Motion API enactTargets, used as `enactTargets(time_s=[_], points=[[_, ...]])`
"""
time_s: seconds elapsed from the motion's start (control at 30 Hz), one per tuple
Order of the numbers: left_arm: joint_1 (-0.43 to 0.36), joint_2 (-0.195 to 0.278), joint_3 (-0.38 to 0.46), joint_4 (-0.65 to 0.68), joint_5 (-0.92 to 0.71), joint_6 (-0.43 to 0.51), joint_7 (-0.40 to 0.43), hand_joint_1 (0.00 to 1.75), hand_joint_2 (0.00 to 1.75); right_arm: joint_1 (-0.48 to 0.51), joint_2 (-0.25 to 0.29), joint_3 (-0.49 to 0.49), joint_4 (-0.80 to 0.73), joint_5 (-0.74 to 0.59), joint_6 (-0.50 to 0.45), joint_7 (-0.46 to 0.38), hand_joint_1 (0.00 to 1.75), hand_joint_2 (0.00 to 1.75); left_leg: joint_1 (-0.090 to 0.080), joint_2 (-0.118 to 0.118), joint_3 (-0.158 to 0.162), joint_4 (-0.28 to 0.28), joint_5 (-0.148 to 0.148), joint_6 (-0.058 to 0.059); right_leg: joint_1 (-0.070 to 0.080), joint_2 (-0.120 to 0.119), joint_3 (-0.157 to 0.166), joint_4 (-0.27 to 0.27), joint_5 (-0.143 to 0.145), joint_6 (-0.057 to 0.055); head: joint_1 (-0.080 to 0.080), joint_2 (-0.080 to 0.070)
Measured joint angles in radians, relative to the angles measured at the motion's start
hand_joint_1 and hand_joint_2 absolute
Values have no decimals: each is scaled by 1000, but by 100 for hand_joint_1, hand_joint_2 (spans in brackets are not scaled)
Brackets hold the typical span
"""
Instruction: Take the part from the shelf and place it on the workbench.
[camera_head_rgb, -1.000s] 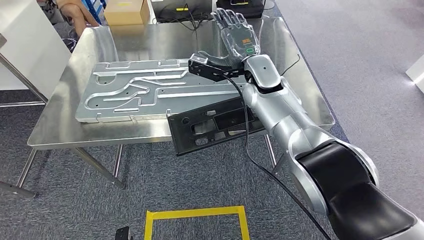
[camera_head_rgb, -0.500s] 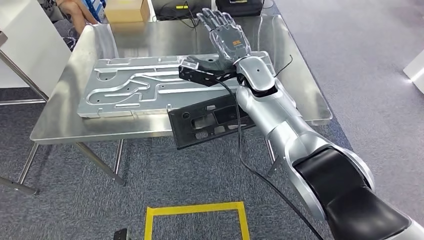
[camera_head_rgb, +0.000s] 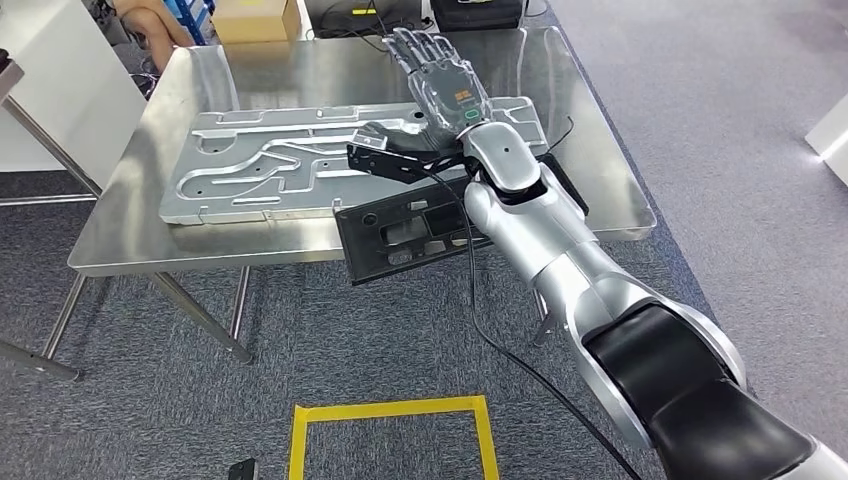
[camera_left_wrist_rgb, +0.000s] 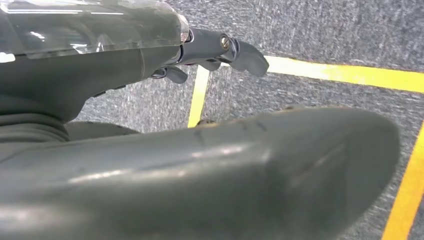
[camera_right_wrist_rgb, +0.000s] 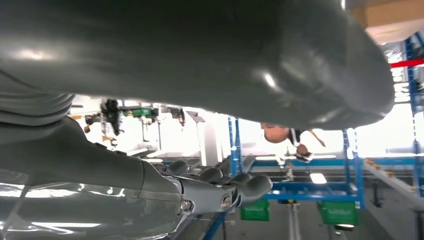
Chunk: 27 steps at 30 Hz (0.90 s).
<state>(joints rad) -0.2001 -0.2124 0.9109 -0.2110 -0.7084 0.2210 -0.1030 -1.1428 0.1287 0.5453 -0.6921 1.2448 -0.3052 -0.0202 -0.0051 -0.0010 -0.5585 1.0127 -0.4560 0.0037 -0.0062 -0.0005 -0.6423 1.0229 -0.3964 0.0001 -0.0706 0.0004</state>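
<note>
Centrally in the head view, the right hand (camera_head_rgb: 440, 75) is seen stretched out flat above the steel worktop (camera_head_rgb: 130, 215), its fingers (camera_head_rgb: 412, 45) spread wide and nothing held in them. Below the silver forearm, a black frame-like part (camera_head_rgb: 400, 240) with cut-out windows is seen lying on the near edge of the worktop, its lower left corner jutting past the rim over the grey carpet. Just beyond it, toward the upper left of the frame, a large silver stamped metal panel (camera_head_rgb: 270, 165) is laid flat on the worktop. A cardboard box (camera_head_rgb: 250, 18) is seen at the top of the frame. On the floor at the bottom centre, a square of yellow tape (camera_head_rgb: 390, 410) is marked. The left hand (camera_left_wrist_rgb: 150, 125) is seen in its wrist view above the carpet, fingers (camera_left_wrist_rgb: 240, 52) loosely extended and nothing held.
</note>
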Motion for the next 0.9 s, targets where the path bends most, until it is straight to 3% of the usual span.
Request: enactTargets(time_s=[0.07,0.1,0.2,0.23,0.27,0.3,0.4,0.43,0.57,0.6,0.67,0.73,0.77,0.8,0.83,0.9], points=[[0,0,0,0,0,0,0,0,0,0,-2,3,-2,0,0,0,0,0,5,3,-3,-11,16,13,0,0,-6,7,-7,11,0,0],[0,0,0,0,0,0,0,0,0,0,-3,4,-3,0,0,0,0,0,7,5,-6,-17,24,19,0,1,-16,29,-28,16,0,0],[-1,-1,0,0,-1,-1,0,0,0,3,-10,8,-7,-4,1,1,0,0,9,8,-27,-20,43,28,-2,2,-90,214,-142,24,0,0],[-1,-1,0,0,-1,-2,0,0,0,6,-12,9,-7,-6,1,1,0,0,9,8,-35,-19,47,28,-4,1,-108,270,-166,27,0,0],[0,-1,0,0,-1,-3,0,0,0,9,-13,11,-8,-8,1,2,0,0,9,8,-42,-17,51,27,-6,1,-109,291,-170,29,0,0],[1,-1,0,0,-2,-4,0,0,0,11,-14,12,-9,-9,2,2,0,0,9,8,-49,-13,54,25,-8,1,-89,270,-157,31,0,0],[0,-2,0,0,-4,-5,0,0,0,11,-17,18,-23,-12,4,5,0,0,8,7,-66,4,57,16,-11,1,31,71,-90,26,0,0],[-1,-2,0,0,-4,-5,0,0,0,11,-18,21,-30,-14,7,6,0,0,7,7,-71,9,59,11,-10,2,53,28,-80,22,0,0],[0,-2,0,0,-6,-5,0,0,0,17,-23,29,-48,-22,20,13,0,0,7,7,-85,17,61,-13,-6,4,51,8,-63,-3,0,0],[0,-2,0,0,-8,-5,0,0,0,18,-23,31,-53,-23,20,14,0,0,9,7,-93,35,44,-19,-8,2,48,5,-58,-11,0,0],[0,-2,0,0,-10,-4,0,0,0,19,-23,36,-59,-24,20,16,0,0,13,6,-132,134,-25,-29,-9,0,38,3,-47,-21,0,0],[0,-2,0,0,-12,-4,0,0,0,25,-24,41,-62,-26,23,18,0,0,15,7,-178,268,-94,-35,-7,0,25,3,-38,-24,0,0],[0,-2,0,0,-12,-4,1,0,0,29,-25,43,-64,-26,24,18,0,0,15,7,-185,304,-107,-36,-6,0,19,4,-33,-24,0,0],[0,-2,0,0,-12,-4,1,0,0,32,-25,46,-65,-27,25,18,0,0,15,7,-173,300,-102,-35,-6,0,13,4,-28,-23,0,0],[0,-2,0,0,-12,-4,2,0,0,35,-26,48,-67,-27,26,18,0,0,15,7,-140,254,-80,-32,-6,1,9,5,-24,-21,0,0],[-2,-2,0,0,-12,-4,4,0,0,36,-27,50,-75,-31,27,20,0,0,13,6,-46,103,-32,-22,-5,2,4,5,-17,-16,0,0]])
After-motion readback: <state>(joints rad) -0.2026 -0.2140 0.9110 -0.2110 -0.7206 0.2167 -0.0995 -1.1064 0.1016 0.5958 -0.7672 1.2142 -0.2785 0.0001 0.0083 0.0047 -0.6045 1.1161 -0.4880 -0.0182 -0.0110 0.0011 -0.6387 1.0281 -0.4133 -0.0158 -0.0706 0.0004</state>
